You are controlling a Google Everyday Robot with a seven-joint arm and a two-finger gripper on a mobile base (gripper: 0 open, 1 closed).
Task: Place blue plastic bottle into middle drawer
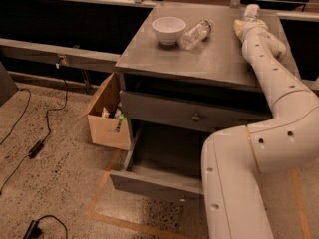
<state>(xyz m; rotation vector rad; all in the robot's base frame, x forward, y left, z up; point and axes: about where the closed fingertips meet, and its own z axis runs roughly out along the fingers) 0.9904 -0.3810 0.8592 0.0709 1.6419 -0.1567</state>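
The blue plastic bottle stands at the back right of the cabinet top; only its white cap and upper part show above my wrist. My gripper is at the end of the white arm, right at the bottle, mostly hidden by the wrist. The middle drawer is pulled open below the cabinet top, its grey front facing the floor area and its inside dark.
A white bowl and a clear bottle lying on its side are on the cabinet top. The upper drawer front is closed. A cardboard box stands on the floor left of the cabinet. Cables lie on the floor.
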